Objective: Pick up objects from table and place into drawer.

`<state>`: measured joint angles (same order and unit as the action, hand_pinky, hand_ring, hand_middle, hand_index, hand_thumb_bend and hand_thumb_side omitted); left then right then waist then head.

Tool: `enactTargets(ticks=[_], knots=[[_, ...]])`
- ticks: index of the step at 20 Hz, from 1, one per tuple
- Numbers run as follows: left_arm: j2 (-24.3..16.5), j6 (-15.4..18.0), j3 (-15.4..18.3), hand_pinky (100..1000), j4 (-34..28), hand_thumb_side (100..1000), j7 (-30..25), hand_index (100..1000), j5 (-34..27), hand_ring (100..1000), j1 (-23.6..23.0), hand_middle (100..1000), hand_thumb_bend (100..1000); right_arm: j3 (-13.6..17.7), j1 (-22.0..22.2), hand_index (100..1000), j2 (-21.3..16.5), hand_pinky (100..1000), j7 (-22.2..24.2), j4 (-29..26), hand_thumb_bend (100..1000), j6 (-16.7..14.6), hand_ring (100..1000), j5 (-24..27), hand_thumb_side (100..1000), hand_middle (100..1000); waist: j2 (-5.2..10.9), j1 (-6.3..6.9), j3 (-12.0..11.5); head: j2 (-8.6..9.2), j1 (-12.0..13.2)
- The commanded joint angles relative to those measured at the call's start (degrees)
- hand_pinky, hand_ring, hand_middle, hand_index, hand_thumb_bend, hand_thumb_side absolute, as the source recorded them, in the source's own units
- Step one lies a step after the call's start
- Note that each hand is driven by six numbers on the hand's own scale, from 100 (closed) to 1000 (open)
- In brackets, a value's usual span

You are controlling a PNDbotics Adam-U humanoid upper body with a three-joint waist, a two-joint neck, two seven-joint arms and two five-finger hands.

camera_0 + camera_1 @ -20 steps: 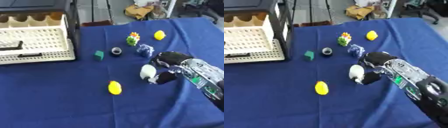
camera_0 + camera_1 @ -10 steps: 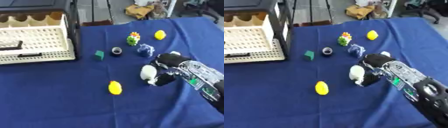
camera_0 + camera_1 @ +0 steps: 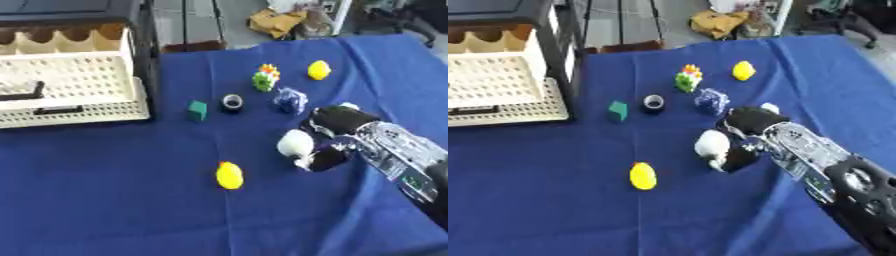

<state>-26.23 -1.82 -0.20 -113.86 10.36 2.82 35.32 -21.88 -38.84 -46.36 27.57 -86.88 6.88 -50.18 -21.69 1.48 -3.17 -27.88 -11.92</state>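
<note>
Blue cloth covered the bench (image 3: 105, 200) in the left eye view. The right hand (image 3: 337, 135) came in from the lower right, and its dark fingers were curled round a white rounded object (image 3: 296, 143), which sat at the hand's left side, low over the cloth. Left and nearer lay a yellow egg-shaped object (image 3: 229, 175), well apart from the hand. Just beyond the hand lay a blue-and-white patterned object (image 3: 290, 100), with a dark ring (image 3: 232, 102) and a small green cube (image 3: 198, 110) further left in the same row. Farther off were a green and orange toy (image 3: 264, 79) and a second yellow object (image 3: 318, 70). At the far left stood the cream perforated drawer (image 3: 70, 95), pulled open, with a dark handle (image 3: 22, 92) showing.

In the right eye view the same grip showed: the white object lay against the left of the hand, the fingers wrapped over its right side, the silver forearm (image 3: 815, 160) trailing toward the near right corner. The left hand appeared in neither view.
</note>
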Motion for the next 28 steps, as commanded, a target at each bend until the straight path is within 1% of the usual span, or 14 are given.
enactTargets(ticks=[1, 7, 10, 14, 15, 18, 28], knots=[[-1.01, 0.01, 0.12, 657, -0.74, 1000, -0.4, 917, 0.02, 804, 0.81, 728, 100, 0.39, -0.63, 672, -1.78, 456, -0.54, -1.54, 309, -0.02, 615, 0.98, 666, 356, 1.46, -0.09, 0.1, 0.54, -0.3], [-1.06, -0.08, 0.03, 656, -0.74, 1000, -0.57, 917, -0.06, 805, 0.92, 728, 100, 0.22, -0.46, 651, -2.58, 443, -0.96, -3.53, 251, -0.24, 602, 1.85, 677, 340, 1.82, -0.24, 0.22, 0.63, -0.38], [-1.19, -0.12, 0.02, 656, -0.74, 1000, -0.61, 917, -0.07, 805, 0.89, 729, 100, 0.28, -0.31, 645, -3.24, 440, -1.07, -4.97, 239, -0.27, 598, 2.6, 658, 334, 2.01, -0.33, 0.27, 0.59, -0.38], [-1.36, -0.17, 0.04, 656, -0.74, 1000, -0.56, 916, -0.11, 805, 0.76, 729, 100, 0.73, 0.19, 639, -4.74, 437, -0.98, -7.88, 225, 0.03, 593, 4.0, 672, 329, 2.26, -0.48, 0.39, 0.49, -0.42], [-1.38, -0.17, 0.01, 656, -0.74, 1000, -0.59, 916, -0.11, 805, 0.74, 729, 100, 0.84, 0.36, 639, -5.15, 437, -0.95, -8.65, 227, 0.15, 593, 4.33, 661, 328, 2.3, -0.52, 0.43, 0.48, -0.42], [-1.54, -0.21, -0.07, 655, -0.74, 1000, -0.74, 916, -0.07, 806, 0.69, 730, 100, 1.12, 0.85, 634, -6.81, 436, -0.83, -11.81, 221, 0.25, 591, 5.61, 668, 323, 2.51, -0.66, 0.52, 0.44, -0.43], [-1.95, -0.23, -0.33, 655, -0.74, 1000, -1.02, 916, -0.14, 806, 0.45, 731, 100, 1.44, -2.8, 621, -9.67, 431, 1.13, -20.14, 191, 1.78, 586, 9.91, 688, 309, 3.28, -1.34, 0.33, 0.04, -0.59]])
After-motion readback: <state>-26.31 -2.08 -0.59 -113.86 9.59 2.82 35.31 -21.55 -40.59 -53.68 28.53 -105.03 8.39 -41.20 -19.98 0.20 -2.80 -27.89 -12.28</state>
